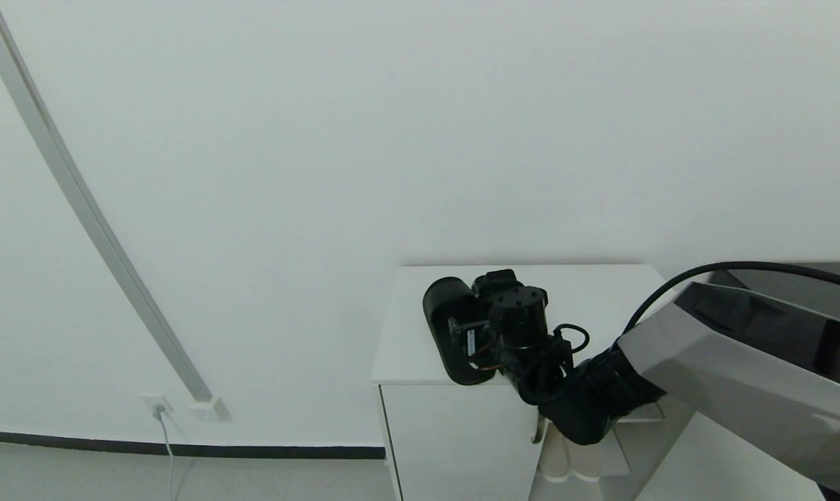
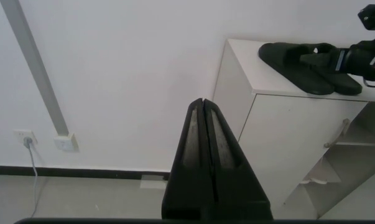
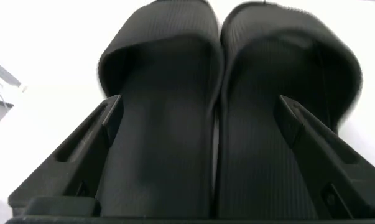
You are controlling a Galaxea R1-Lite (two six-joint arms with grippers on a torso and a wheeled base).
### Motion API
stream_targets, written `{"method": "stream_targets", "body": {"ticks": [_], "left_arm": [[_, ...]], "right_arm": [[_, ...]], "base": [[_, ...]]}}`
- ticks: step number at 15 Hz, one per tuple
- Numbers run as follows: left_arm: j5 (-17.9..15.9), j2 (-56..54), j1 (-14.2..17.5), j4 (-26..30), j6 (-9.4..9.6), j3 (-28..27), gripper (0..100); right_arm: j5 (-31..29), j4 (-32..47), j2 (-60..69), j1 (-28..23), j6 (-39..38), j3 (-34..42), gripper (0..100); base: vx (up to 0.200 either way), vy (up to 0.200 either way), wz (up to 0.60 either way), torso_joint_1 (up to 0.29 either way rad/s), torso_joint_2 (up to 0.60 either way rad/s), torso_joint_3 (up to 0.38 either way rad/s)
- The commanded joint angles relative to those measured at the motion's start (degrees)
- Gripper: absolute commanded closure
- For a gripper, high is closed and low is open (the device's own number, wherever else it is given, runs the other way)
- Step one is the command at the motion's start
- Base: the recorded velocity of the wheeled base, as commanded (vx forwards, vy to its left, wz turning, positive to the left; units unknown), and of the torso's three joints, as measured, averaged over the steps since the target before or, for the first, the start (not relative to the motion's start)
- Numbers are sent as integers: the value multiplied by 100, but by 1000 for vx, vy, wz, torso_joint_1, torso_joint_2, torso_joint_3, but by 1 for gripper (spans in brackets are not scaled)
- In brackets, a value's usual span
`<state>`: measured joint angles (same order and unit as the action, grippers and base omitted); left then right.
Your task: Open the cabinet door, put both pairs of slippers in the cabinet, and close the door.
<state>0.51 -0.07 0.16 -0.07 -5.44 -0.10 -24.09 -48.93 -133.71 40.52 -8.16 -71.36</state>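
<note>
A pair of black slippers [image 1: 449,327] is at the top of the white cabinet [image 1: 461,431], near its front edge. My right gripper [image 1: 477,332] is open around the pair. In the right wrist view both black slippers [image 3: 218,112] lie side by side between the two fingers [image 3: 81,155], which are at the outer sides. From the left wrist view the black slippers [image 2: 302,59] rest on the cabinet [image 2: 287,143] top, with the right gripper [image 2: 355,59] at their heel end. My left gripper [image 2: 203,109] is shut and empty, off to the cabinet's left.
The cabinet's right side stands open, showing shelves [image 2: 355,146] and a door handle [image 2: 344,132]. Pale rounded shapes [image 1: 566,459] that look like slippers lie on a shelf inside. A wall conduit [image 1: 78,202] and a socket with a cable [image 1: 156,406] are at the left.
</note>
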Motion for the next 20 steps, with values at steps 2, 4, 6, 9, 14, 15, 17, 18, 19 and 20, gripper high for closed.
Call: {"method": "stream_targets", "body": {"ticks": [2,4,6,9,14,15,17,18,19,20], "left_arm": [[2,7,2,-1,-1,1,100],[2,7,2,-1,-1,10,100],[2,7,2,-1,-1,10,100],[2,7,2,-1,-10,10,100],[2,7,2,-1,-10,10,100],[2,7,2,-1,-10,10,100],[2,7,2,-1,-10,1,100],[2,7,2,-1,-10,10,100],[2,7,2,-1,-10,1,100],[2,7,2,-1,-10,10,100]], "right_arm": [[45,191,-481,-141,104,-607,0],[53,446,-683,-203,104,-1081,0],[53,727,-815,-211,104,-1512,0],[53,982,-999,-290,112,-1960,0],[159,1123,-1184,-343,104,-2294,100],[150,1123,-1175,-352,104,-2312,100],[150,1132,-1175,-343,104,-2338,100],[141,1132,-1166,-334,104,-2329,100],[132,1123,-1149,-326,104,-2321,100],[115,1096,-1105,-308,95,-2286,100]], "base": [[0,0,0,0,0,0],[0,0,0,0,0,0],[0,0,0,0,0,0],[0,0,0,0,0,0],[0,0,0,0,0,0],[0,0,0,0,0,0],[0,0,0,0,0,0],[0,0,0,0,0,0],[0,0,0,0,0,0],[0,0,0,0,0,0]]}}
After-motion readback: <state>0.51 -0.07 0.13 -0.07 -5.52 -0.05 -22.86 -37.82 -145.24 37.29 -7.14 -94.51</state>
